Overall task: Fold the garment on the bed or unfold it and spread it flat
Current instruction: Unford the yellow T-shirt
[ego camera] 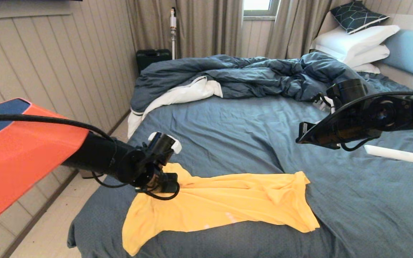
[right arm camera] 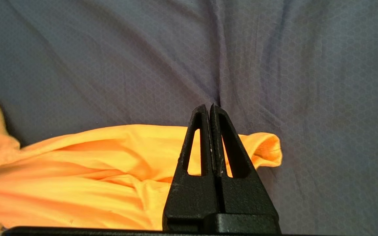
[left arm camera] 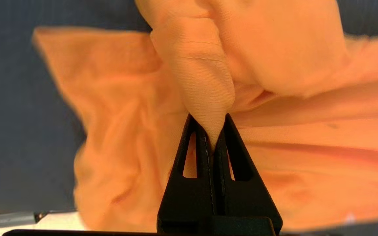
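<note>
left gripper [left arm camera: 213,131]: your fingers are pinched together on a fold of the garment [ego camera: 224,204], at its far left edge; cloth bunches up right at the tips.
right gripper [right arm camera: 210,109]: your fingers are pressed together on nothing, held above the bed [ego camera: 249,125], apart from the cloth.
garment: yellow-orange shirt lies crumpled on the blue sheet, spreading rightward from your left gripper; its right sleeve end sits below and nearer than your right gripper.
duvet [ego camera: 249,77]: rumpled, dark blue, well beyond both your grippers.
pillows [ego camera: 357,44]: stacked white, far past your right gripper, by the headboard [ego camera: 412,52].
</note>
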